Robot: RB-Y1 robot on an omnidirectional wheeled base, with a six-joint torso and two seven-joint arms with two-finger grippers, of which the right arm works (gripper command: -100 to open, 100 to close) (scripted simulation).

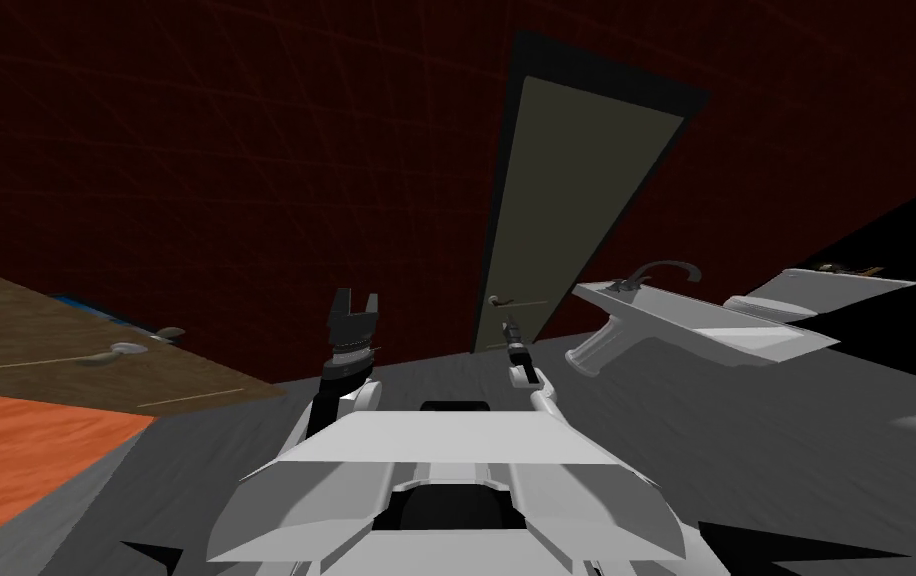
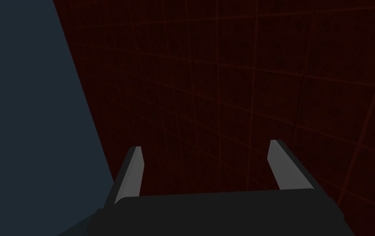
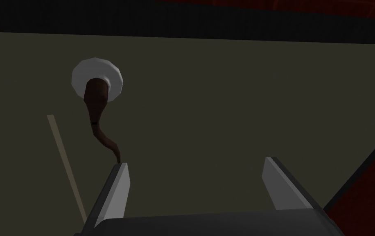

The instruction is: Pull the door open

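Note:
A dull olive door [image 1: 571,190] in a black frame stands ahead in the dark red wall. Its brown lever handle [image 1: 502,300] sits low on the door's left side. In the right wrist view the curved brown handle [image 3: 98,119] hangs from a white round plate [image 3: 97,78] on the olive door [image 3: 223,102]. My right gripper [image 3: 195,170] is open just short of the door, and the handle's tip lies at one fingertip [image 3: 119,172], outside the gap. In the head view my right gripper [image 1: 512,330] is just below the handle. My left gripper [image 1: 354,305] is raised and open [image 2: 205,153] before the red wall.
A white sink with a dark tap [image 1: 686,310] juts from the wall right of the door, with a second white fixture [image 1: 826,285] beyond it. A brown wooden door [image 1: 56,345] and an orange surface [image 1: 16,440] lie to the left. The floor [image 1: 746,440] is grey.

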